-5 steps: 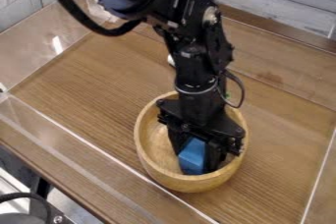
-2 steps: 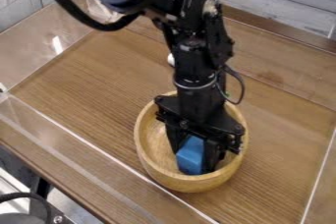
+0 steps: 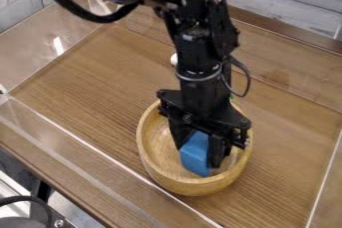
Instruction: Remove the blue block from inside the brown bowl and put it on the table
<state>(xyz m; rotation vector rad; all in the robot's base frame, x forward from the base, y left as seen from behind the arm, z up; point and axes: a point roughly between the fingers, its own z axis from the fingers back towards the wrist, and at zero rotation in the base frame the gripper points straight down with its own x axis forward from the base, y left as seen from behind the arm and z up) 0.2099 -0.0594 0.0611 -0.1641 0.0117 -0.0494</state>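
Note:
The brown bowl (image 3: 151, 158) sits on the table (image 3: 94, 82) near the front right. My gripper (image 3: 198, 158) points straight down into the bowl. Its black fingers (image 3: 175, 138) stand on either side of the blue block (image 3: 195, 152) and are shut on it. The block stands upright between them, inside the bowl's rim and just above its floor. Its lower end is partly hidden by the near rim and the fingers.
Clear acrylic walls (image 3: 60, 142) run along the table's edges at the front left and at the back. Bare wood-grain tabletop stretches to the left of the bowl and behind it. The black arm (image 3: 187, 22) rises over the bowl toward the upper left.

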